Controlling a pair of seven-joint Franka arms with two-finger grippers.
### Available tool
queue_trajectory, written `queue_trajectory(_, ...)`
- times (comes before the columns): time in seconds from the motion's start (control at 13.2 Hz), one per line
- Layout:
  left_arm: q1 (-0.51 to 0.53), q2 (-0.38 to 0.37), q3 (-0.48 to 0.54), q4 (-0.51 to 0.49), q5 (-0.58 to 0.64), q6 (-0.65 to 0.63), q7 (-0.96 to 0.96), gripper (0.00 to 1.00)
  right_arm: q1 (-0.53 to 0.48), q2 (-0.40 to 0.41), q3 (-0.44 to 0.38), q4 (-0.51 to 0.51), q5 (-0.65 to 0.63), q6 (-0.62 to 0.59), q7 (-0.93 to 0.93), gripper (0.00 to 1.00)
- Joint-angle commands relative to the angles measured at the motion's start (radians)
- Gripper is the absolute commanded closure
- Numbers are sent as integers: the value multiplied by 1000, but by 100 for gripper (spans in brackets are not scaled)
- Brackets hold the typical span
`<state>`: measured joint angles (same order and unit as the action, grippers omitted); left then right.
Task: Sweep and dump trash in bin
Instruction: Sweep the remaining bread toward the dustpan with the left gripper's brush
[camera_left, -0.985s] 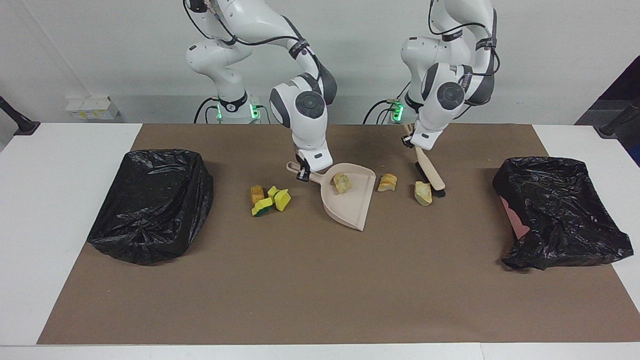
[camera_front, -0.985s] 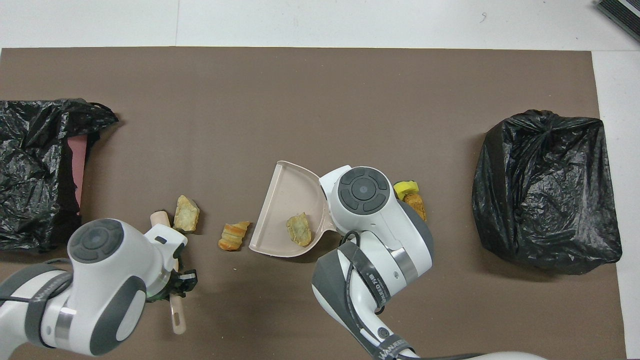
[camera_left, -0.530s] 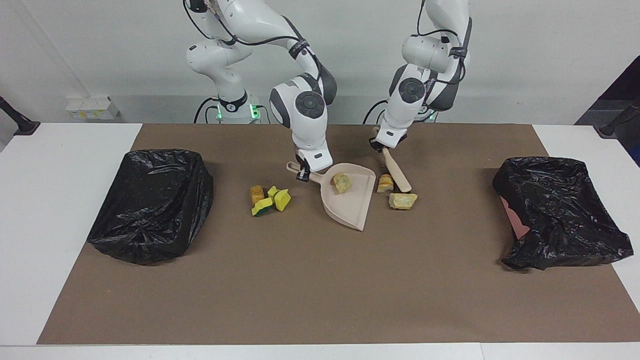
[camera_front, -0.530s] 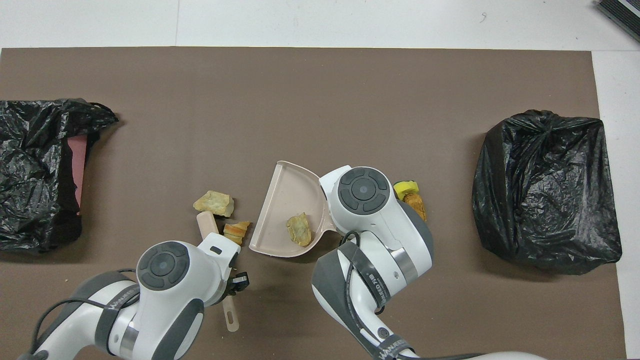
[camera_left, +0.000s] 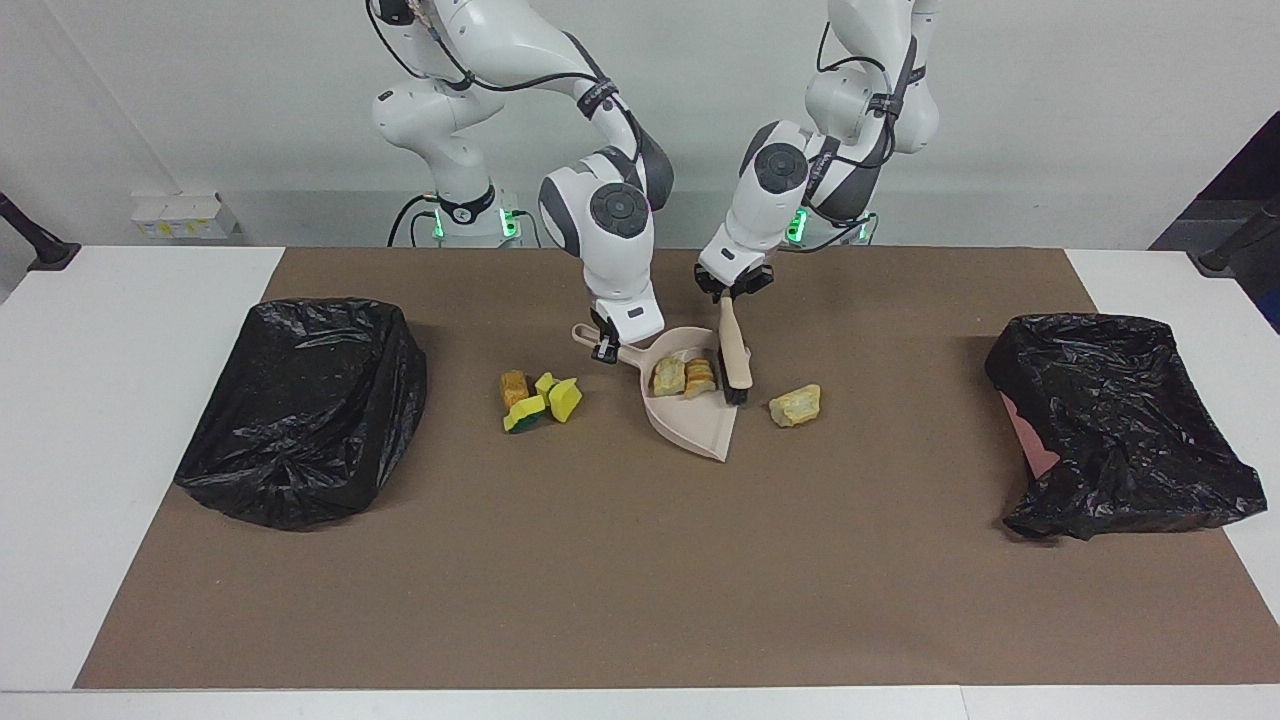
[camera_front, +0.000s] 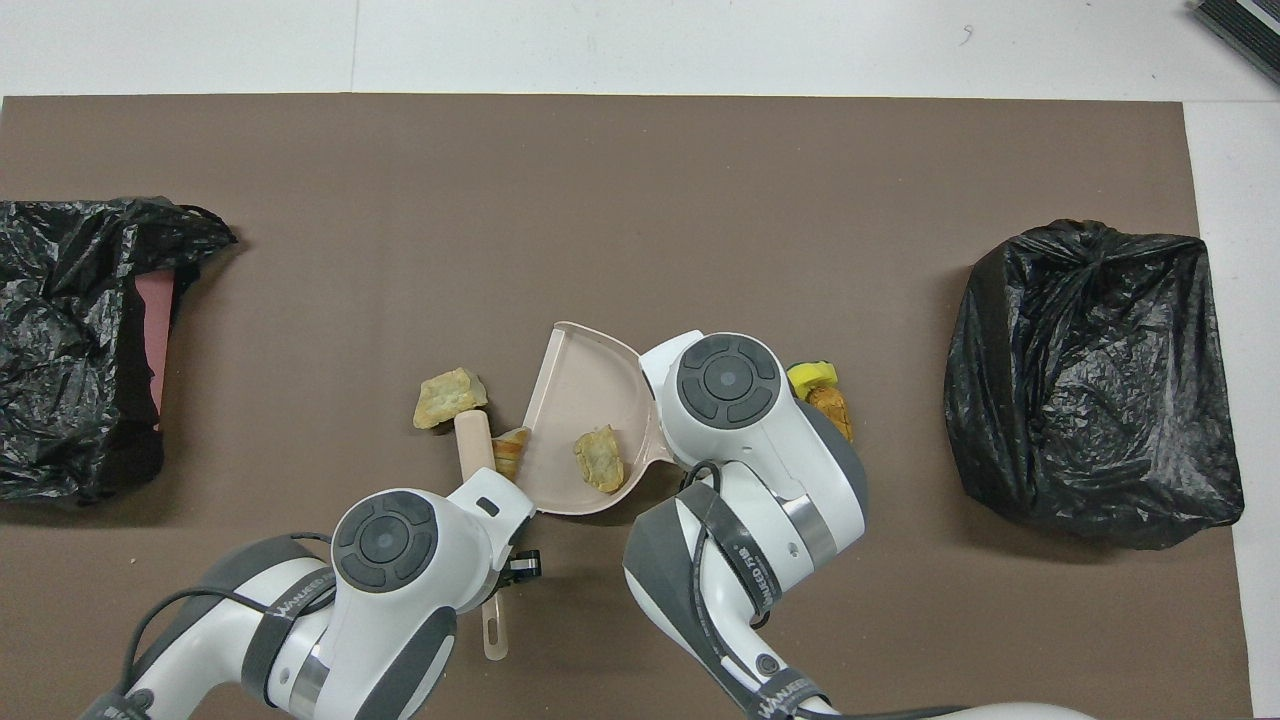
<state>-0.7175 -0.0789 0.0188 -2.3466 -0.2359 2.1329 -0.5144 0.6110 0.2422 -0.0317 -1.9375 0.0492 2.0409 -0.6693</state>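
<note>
The left gripper (camera_left: 733, 288), just above the middle of the facing view, has its fingers closed on the handle of the brush (camera_left: 735, 352). The brush slants down from them, its dark bristle end resting at the open edge of the dustpan (camera_left: 700, 415), which lies at the middle of that view. The right gripper (camera_left: 603, 346), just left of the brush in the facing view, has its fingers clamped on the dustpan's handle at the pan's upper left corner; the pan sits flat on the brown mat (camera_left: 620, 580) covering the desk (camera_left: 100, 400).

Inside the dustpan lie 2 golden-tan chunks: 1 (camera_left: 668, 376) toward the handle and a second chunk (camera_left: 700, 378) just beside it, close against the brush. In the overhead view that second chunk (camera_front: 510, 452) sits at the pan's edge, touching the brush (camera_front: 473, 444).

A third tan chunk (camera_left: 796, 405) rests on the mat right of the pan in the facing view, apart from the brush. Left of the pan in the same view is a small cluster (camera_left: 540, 398) of yellow-and-green sponge pieces with 1 brown lump, all on the mat.

Further out, a black-bagged bin (camera_left: 300, 405) stands at the left of the facing view and another black-bagged bin (camera_left: 1120, 420), with a pink patch showing at its side, stands at the right. Both are well apart from the trash.
</note>
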Motion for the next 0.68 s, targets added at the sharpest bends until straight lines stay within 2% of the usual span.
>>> queue_trajectory(0.0,9,25,30,95,-10,-108,43,100,0,-27,4,-32,-6,12,11,100)
queue_trajectory(0.23,168,19,29,171,50,-233,188,100,-2,-26,4,-32,-6,16,10,100)
queue_trajectory(0.61,403,73,29,185,280,-214,520,100,-4,-27,4,-34,-6,19,10,100)
